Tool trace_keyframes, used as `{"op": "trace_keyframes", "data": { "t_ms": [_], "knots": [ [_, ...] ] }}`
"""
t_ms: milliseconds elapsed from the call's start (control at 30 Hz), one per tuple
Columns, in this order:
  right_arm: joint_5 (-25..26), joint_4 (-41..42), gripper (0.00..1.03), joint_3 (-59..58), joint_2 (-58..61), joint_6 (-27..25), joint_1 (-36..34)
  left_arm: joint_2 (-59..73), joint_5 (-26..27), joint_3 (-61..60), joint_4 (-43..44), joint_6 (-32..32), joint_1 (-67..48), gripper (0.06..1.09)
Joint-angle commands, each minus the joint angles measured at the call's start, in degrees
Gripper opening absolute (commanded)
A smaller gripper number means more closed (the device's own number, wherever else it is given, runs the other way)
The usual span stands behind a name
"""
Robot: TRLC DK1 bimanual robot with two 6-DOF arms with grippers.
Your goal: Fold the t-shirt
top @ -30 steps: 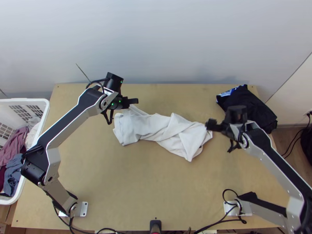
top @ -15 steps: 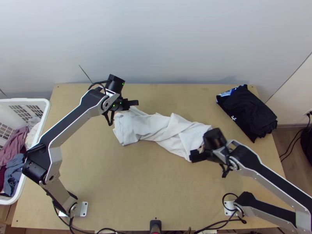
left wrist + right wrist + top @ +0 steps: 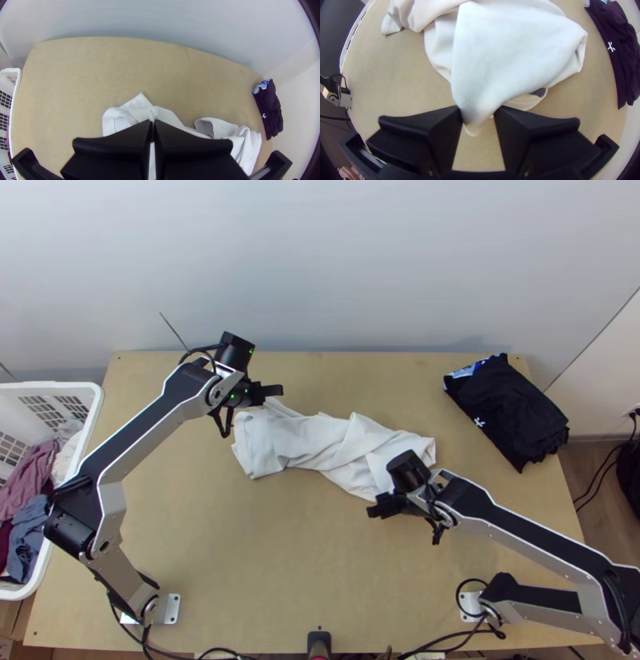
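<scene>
So my white t-shirt (image 3: 316,440) is loosely bunched in a long strip on the table (image 3: 240,556), well apart from the laundry basket (image 3: 98,404), and my left pincer (image 3: 277,390) is on the end nearest that basket, fingers together with a bit of cloth nipped in the tips. My right pincer (image 3: 374,509) is at the end farther from the basket, fingers apart with a corner of the shirt between them lol.

place: probably a robotics lab | arms (image 3: 136,436) mounted on wooden table (image 3: 264,556) | cables (image 3: 472,579) | plain wall (image 3: 360,276)
</scene>
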Motion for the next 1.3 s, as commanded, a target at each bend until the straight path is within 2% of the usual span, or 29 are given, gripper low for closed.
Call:
{"op": "trace_keyframes", "data": {
  "t_ms": [0,167,300,400,633,867,1067,1267],
  "knots": [
    [0.4,0.9,0.03,0.6,-3.2,-1.1,-5.6,-1.8,-0.1,-1.3,-0.3,0.1,0.4,0.1],
    [0.5,-0.8,0.03,4.9,-8.7,-3.9,-12.3,-4.5,-0.1,-1.7,-0.3,0.1,0.8,0.1],
    [0.4,-6.1,0.03,14.5,-8.2,-6.8,-19.2,-6.6,-0.1,0.8,-0.5,0.0,2.6,0.1],
    [0.4,-6.8,0.03,20.9,-8.1,-8.7,-23.3,-7.3,-0.3,4.4,-1.4,0.0,5.3,0.1],
    [0.8,-8.2,0.03,34.2,-7.1,-9.7,-30.1,-8.7,-4.9,15.8,-3.9,1.2,11.5,0.1],
    [7.3,-7.4,0.03,45.4,-7.3,-11.2,-32.9,-11.6,-6.4,26.3,-4.2,5.7,16.9,0.1],
    [15.1,-2.4,0.03,51.8,-8.9,-16.6,-33.0,-13.8,-6.5,34.2,-5.1,7.5,20.8,0.1],
    [16.2,-4.3,0.03,52.3,-14.6,-19.8,-32.5,-21.4,-6.4,32.0,-5.1,9.1,19.9,0.1]
  ]
}}
